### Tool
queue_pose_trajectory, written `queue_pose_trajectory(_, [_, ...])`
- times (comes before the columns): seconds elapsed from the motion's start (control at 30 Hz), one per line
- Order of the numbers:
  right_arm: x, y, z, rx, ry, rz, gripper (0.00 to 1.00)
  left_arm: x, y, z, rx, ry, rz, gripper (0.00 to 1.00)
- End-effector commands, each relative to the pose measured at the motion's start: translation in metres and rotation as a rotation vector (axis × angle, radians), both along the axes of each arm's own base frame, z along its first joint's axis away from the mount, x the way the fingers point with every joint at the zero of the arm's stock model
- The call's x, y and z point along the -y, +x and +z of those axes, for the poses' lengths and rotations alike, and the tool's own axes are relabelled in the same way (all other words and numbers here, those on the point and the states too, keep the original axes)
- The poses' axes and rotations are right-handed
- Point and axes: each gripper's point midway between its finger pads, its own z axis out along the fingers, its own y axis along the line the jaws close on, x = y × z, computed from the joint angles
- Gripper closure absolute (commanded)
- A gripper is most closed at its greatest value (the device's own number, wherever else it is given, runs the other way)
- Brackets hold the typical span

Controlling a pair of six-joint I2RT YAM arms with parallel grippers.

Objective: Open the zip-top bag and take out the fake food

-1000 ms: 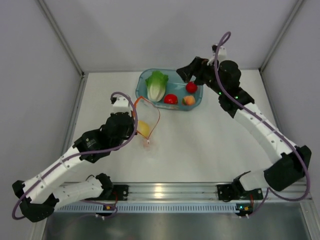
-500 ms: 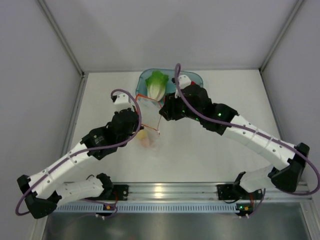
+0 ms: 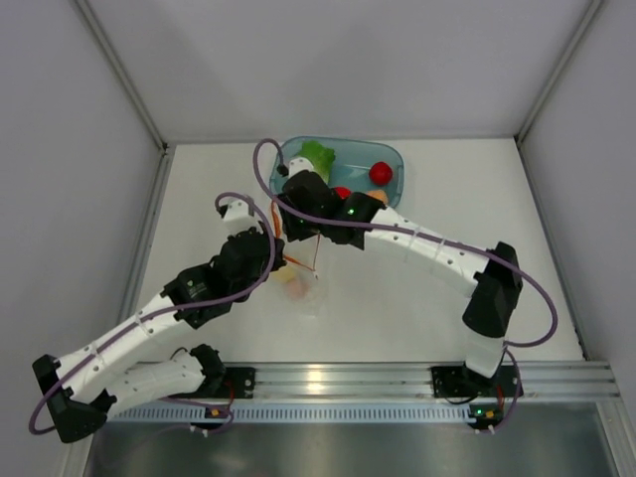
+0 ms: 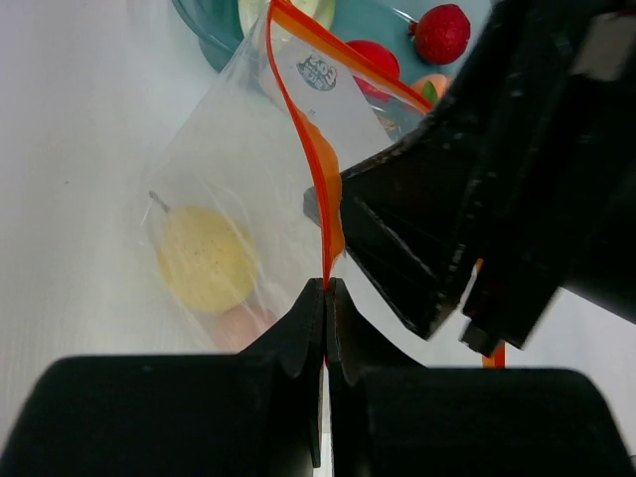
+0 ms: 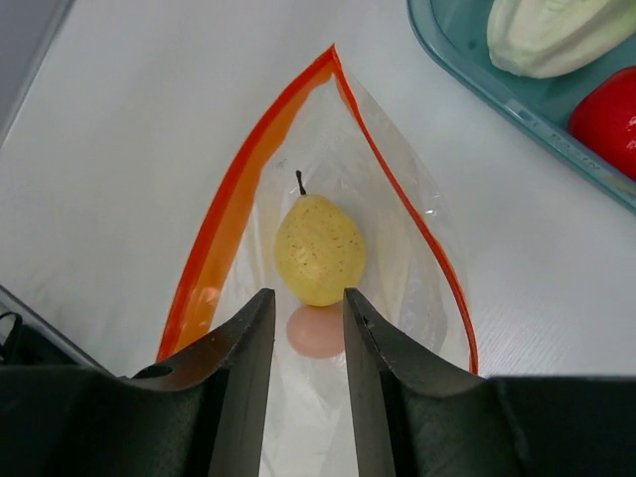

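Left arm (image 3: 139,323): stretched from its base up and right toward the table centre.
Left gripper (image 4: 326,285): jaws pressed together, tips pinching the orange rim of the zip-top bag (image 4: 248,199).
Right arm (image 3: 437,256): reaching leftward across the table, elbow sharply bent.
Right gripper (image 5: 308,298): angled downward, jaws narrowly apart, nothing between the pads.

A teal translucent bin (image 3: 395,164) sits on the white table (image 3: 189,189) toward twelve o'clock, near the grey back wall (image 3: 348,60). A silver slotted rail (image 3: 328,379) runs along the table's six o'clock edge, with grey side walls (image 3: 60,149) at three and nine.
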Motion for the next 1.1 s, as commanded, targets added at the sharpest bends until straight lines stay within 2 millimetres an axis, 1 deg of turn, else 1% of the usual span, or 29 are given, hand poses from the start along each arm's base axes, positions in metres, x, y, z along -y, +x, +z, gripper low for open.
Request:
queue_pose_trajectory(0.0, [-0.007, 0.007, -0.003, 0.013, -0.027, -0.034, 0.66, 0.001, 0.0, 0.01, 0.035, -0.106, 0.02, 1.0])
queue_pose_trajectory(0.03, [-0.011, 0.009, -0.014, 0.003, -0.04, -0.038, 0.67, -0.001, -0.002, 0.011, 0.039, -0.118, 0.022, 1.0])
queue_pose_trajectory(0.1, [-0.019, 0.012, -0.025, -0.011, -0.045, -0.033, 0.68, -0.002, -0.004, 0.007, 0.035, -0.118, 0.019, 1.0])
queue_pose_trajectory(0.2, [-0.028, 0.015, -0.03, -0.017, -0.029, -0.036, 0.67, -0.002, -0.009, 0.007, 0.034, -0.127, -0.002, 1.0])
queue_pose_trajectory(0.23, [-0.031, 0.016, -0.036, -0.024, -0.031, -0.039, 0.66, -0.004, -0.01, 0.008, 0.037, -0.134, -0.005, 1.0])
queue_pose_trajectory(0.3, [-0.037, 0.019, -0.042, -0.034, -0.02, -0.039, 0.65, -0.004, -0.013, 0.004, 0.032, -0.133, -0.015, 1.0])
queue_pose_trajectory(0.4, [-0.048, 0.016, -0.057, -0.068, -0.004, -0.014, 0.62, -0.008, -0.016, -0.001, 0.035, -0.122, -0.02, 1.0])
queue_pose_trajectory(0.47, [-0.053, 0.014, -0.065, -0.083, -0.004, 0.006, 0.62, -0.012, -0.018, -0.003, 0.04, -0.096, -0.033, 1.0])
queue_pose_trajectory(0.5, [-0.054, 0.014, -0.074, -0.089, -0.013, 0.01, 0.62, -0.013, -0.019, -0.005, 0.038, -0.091, -0.034, 1.0])
queue_pose_trajectory(0.63, [-0.055, 0.012, -0.094, -0.089, -0.044, 0.044, 0.62, -0.016, -0.025, -0.016, 0.014, -0.049, -0.06, 1.0])
queue_pose_trajectory(0.67, [-0.057, 0.008, -0.097, -0.101, -0.039, 0.064, 0.61, -0.018, -0.027, -0.02, 0.002, -0.031, -0.067, 1.0])
queue_pose_trajectory(0.73, [-0.055, 0.005, -0.107, -0.104, -0.056, 0.072, 0.58, -0.018, -0.029, -0.024, -0.014, -0.003, -0.081, 1.0])
queue_pose_trajectory(0.77, [-0.057, -0.002, -0.11, -0.111, -0.059, 0.089, 0.57, -0.02, -0.032, -0.029, -0.033, 0.017, -0.089, 1.0])
queue_pose_trajectory(0.8, [-0.055, -0.007, -0.117, -0.126, -0.072, 0.101, 0.55, -0.02, -0.034, -0.03, -0.041, 0.028, -0.098, 1.0])
queue_pose_trajectory(0.83, [-0.055, -0.01, -0.12, -0.131, -0.075, 0.109, 0.54, -0.022, -0.036, -0.034, -0.053, 0.045, -0.101, 1.0])
queue_pose_trajectory(0.87, [-0.057, -0.017, -0.123, -0.135, -0.082, 0.127, 0.52, -0.023, -0.037, -0.036, -0.064, 0.055, -0.103, 1.0])
queue_pose_trajectory(0.9, [-0.054, -0.022, -0.132, -0.141, -0.105, 0.133, 0.52, -0.025, -0.04, -0.039, -0.072, 0.061, -0.109, 1.0])
queue_pose_trajectory(0.93, [-0.055, -0.026, -0.135, -0.14, -0.117, 0.14, 0.48, -0.026, -0.041, -0.04, -0.075, 0.061, -0.11, 1.0])
queue_pose_trajectory(1.03, [-0.055, -0.041, -0.145, -0.153, -0.142, 0.17, 0.45, -0.028, -0.047, -0.044, -0.087, 0.059, -0.129, 1.0])
queue_pose_trajectory(1.07, [-0.055, -0.048, -0.153, -0.161, -0.156, 0.181, 0.45, -0.03, -0.049, -0.046, -0.093, 0.064, -0.13, 1.0])
